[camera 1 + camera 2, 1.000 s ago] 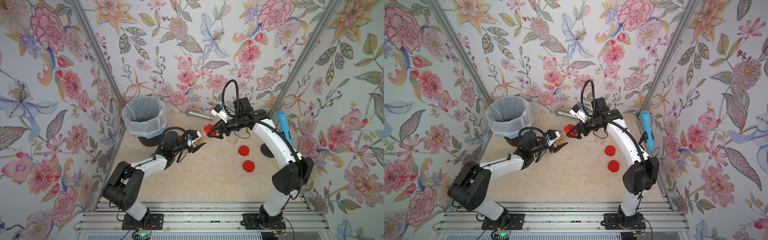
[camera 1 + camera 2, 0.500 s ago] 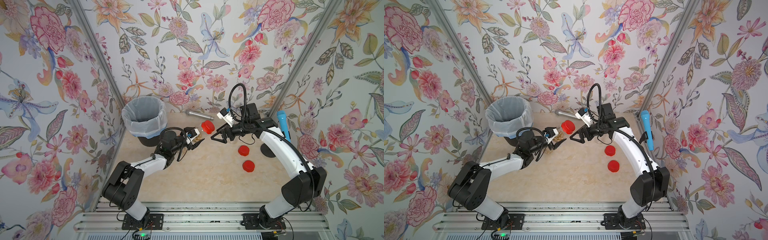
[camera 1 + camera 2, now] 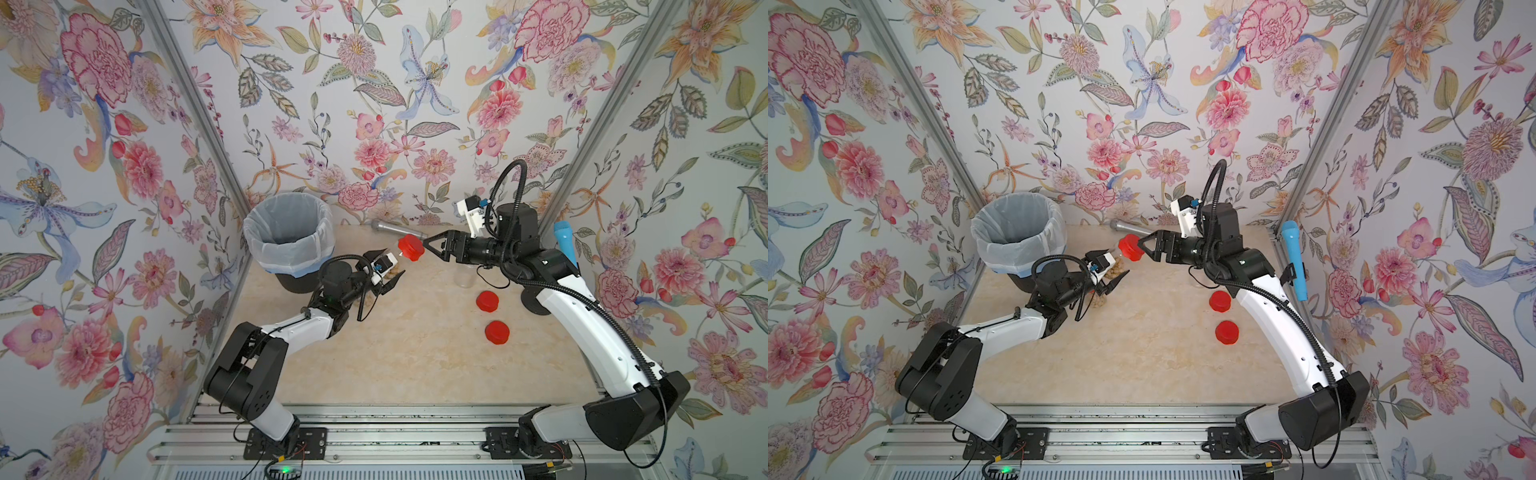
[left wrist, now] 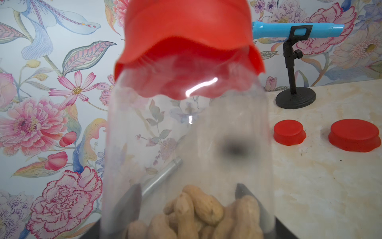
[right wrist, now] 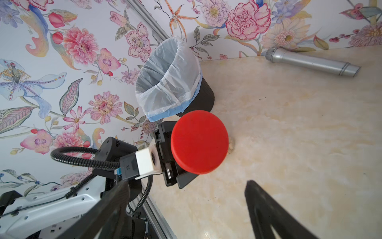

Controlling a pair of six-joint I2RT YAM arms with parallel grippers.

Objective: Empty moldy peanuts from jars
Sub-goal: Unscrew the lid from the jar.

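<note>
You face three walls [image 3: 374, 83] covered in floral wallpaper: pink, orange and blue blooms on pale grey. Aluminium corner posts [image 3: 196, 108] join them. The counter [image 3: 395, 365] is beige, marble-patterned and evenly lit. A slotted metal rail [image 3: 395, 451] borders its near edge.

On the worktop [image 3: 415, 365]
The bin [image 3: 291, 255] stands in the back left corner. A jar [image 4: 186, 144] with its lid [image 3: 410, 248] on is up just right of it. Two loose lids [image 3: 487, 300] [image 3: 497, 332] lie near the right edge, a mic [image 3: 395, 229] along the back edge.
</note>
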